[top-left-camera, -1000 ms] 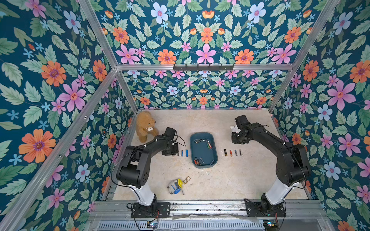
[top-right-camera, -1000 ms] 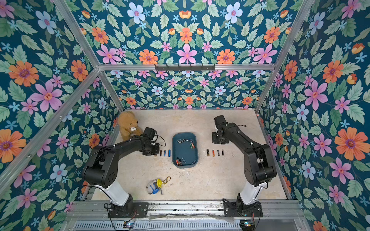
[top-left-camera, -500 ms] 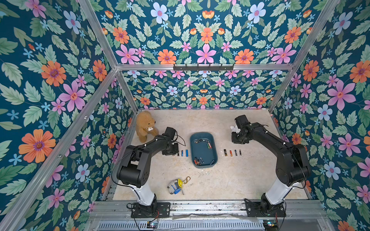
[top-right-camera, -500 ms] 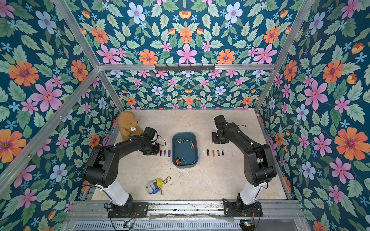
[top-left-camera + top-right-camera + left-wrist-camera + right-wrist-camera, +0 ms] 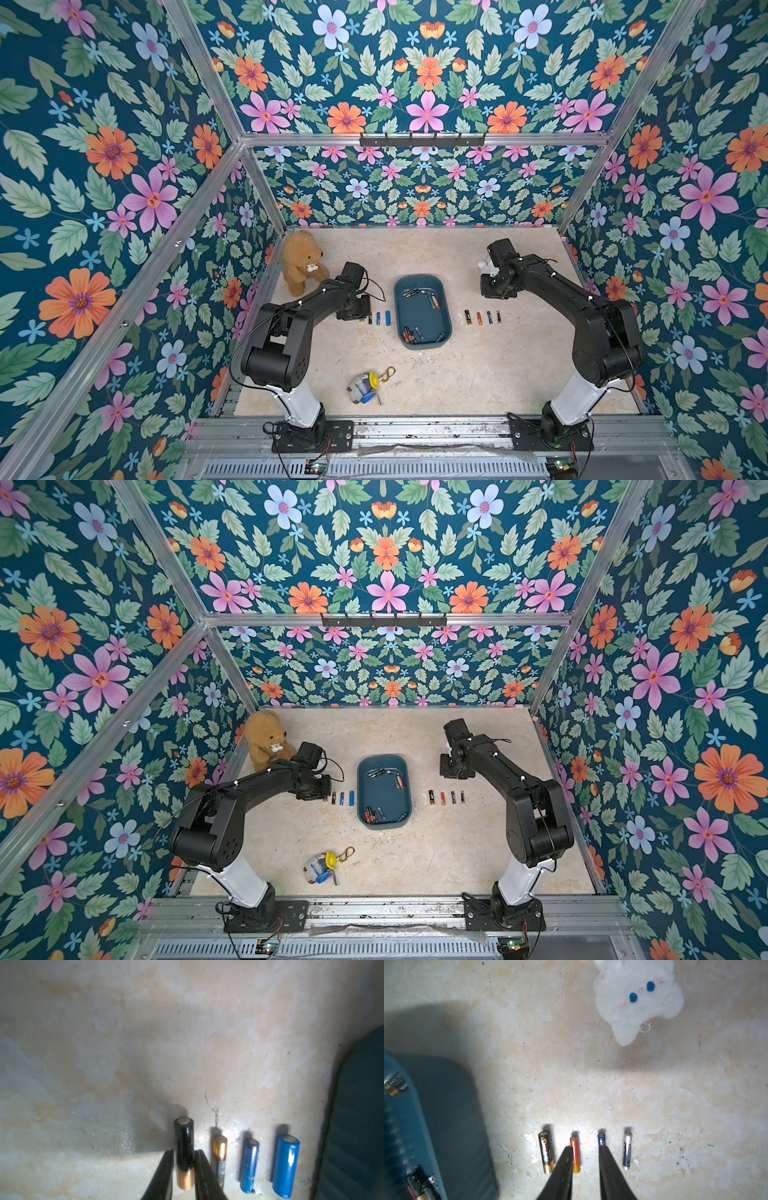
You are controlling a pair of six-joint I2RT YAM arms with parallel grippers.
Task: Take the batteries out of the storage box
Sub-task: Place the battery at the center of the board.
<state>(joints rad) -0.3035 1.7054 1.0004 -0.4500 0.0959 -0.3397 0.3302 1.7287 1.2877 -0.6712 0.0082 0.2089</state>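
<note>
Mid-unload: left gripper (image 5: 184,1152) straddles a black battery (image 5: 184,1138); right gripper (image 5: 585,1148) slightly parted, empty.
The left fingers (image 5: 164,1172) hug that battery's sides; whether they pinch it I cannot tell. It lines up with three others (image 5: 249,1163) on the table (image 5: 187,1043) beside the box (image 5: 428,318). The right gripper hangs over a row of four (image 5: 576,1155) across the box. More batteries (image 5: 410,333) lie inside, at both ends.

Brown teddy bear (image 5: 300,262) at far left corner, white plush cat (image 5: 636,995), perhaps a keychain toy (image 5: 365,386) nearer front
</note>
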